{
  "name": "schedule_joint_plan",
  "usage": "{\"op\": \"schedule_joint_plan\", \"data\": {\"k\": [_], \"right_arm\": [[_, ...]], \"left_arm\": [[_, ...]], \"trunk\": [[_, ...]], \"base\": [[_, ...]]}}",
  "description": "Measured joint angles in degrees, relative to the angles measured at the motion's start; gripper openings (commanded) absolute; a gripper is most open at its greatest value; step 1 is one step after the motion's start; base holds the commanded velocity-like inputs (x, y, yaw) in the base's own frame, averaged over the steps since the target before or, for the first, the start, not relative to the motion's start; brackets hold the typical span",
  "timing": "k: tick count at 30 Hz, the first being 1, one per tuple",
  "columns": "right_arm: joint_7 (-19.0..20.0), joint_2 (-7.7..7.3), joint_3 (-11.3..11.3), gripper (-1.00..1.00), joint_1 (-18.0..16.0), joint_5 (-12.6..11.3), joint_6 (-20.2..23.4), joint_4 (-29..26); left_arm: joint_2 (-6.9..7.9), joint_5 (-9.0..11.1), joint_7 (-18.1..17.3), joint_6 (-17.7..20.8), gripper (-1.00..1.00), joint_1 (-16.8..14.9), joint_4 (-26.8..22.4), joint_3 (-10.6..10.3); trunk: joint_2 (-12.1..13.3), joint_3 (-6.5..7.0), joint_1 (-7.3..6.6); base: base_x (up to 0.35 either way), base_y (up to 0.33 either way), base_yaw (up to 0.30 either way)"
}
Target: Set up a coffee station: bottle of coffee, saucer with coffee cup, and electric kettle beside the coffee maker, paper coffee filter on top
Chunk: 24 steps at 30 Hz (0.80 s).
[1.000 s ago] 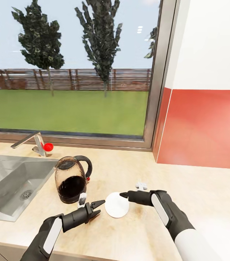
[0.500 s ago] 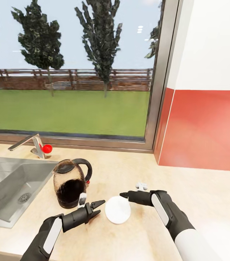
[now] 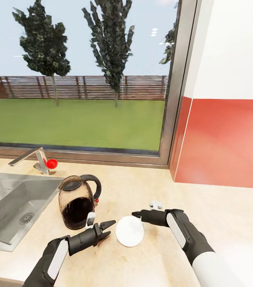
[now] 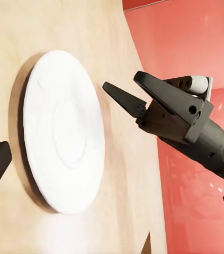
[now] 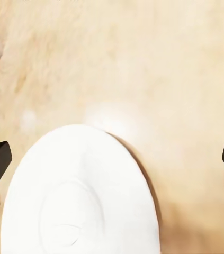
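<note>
The counter [image 3: 142, 255] was pale wood grain, under a window and beside a red wall. We found the saucer [image 3: 129, 230] flat on it, just right of the kettle [image 3: 78, 199]. The left gripper [image 3: 107, 228] and right gripper [image 3: 136, 215] flanked it, fingers apart, empty. We judged the saucer step current; next, a rim grasp.

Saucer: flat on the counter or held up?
Flat on the counter. The saucer lies rim-up on the countertop, casting a shadow, between the left claw and right claw; neither touches it.
</note>
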Motion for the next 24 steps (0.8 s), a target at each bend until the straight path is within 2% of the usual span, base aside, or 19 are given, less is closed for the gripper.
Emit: {"op": "schedule_joint_plan", "data": {"k": [8, 13, 16, 17, 24], "right_arm": [[0.2, 0.05, -0.6, 1.00, 0.0, -0.3, -0.3, 1.5], [0.1, 0.07, -0.6, 1.00, 0.0, -0.4, -0.2, 1.5], [0.1, 0.08, -0.6, 1.00, 0.0, -2.8, -0.3, 2.0], [0.2, 0.07, -0.6, 1.00, 0.0, -4.8, -0.2, 2.5], [0.2, 0.11, -0.5, 1.00, 0.0, -5.8, -0.3, 2.8]], "left_arm": [[0.00, -0.1, 0.0, 0.0, 1.00, 1.0, 0.6, -0.3], [0.05, 0.0, 0.1, 0.0, 1.00, 1.0, 0.7, -2.1], [0.08, -0.1, 0.1, 0.0, 1.00, 1.0, 0.7, -2.3], [0.09, -0.1, 0.1, 0.0, 1.00, 1.0, 0.7, -2.4], [0.18, -0.1, 0.2, 0.0, 1.00, 1.0, 0.7, -2.4]], "trunk": [[0.0, 0.02, -0.01], [0.0, 0.01, -0.01], [0.0, 0.01, -0.01], [0.0, 0.01, -0.01], [0.0, 0.01, -0.01]], "base": [[0.000, 0.000, 0.000], [0.000, 0.000, 0.000], [0.000, 0.000, 0.000], [0.000, 0.000, 0.000], [0.000, 0.000, 0.000]]}}
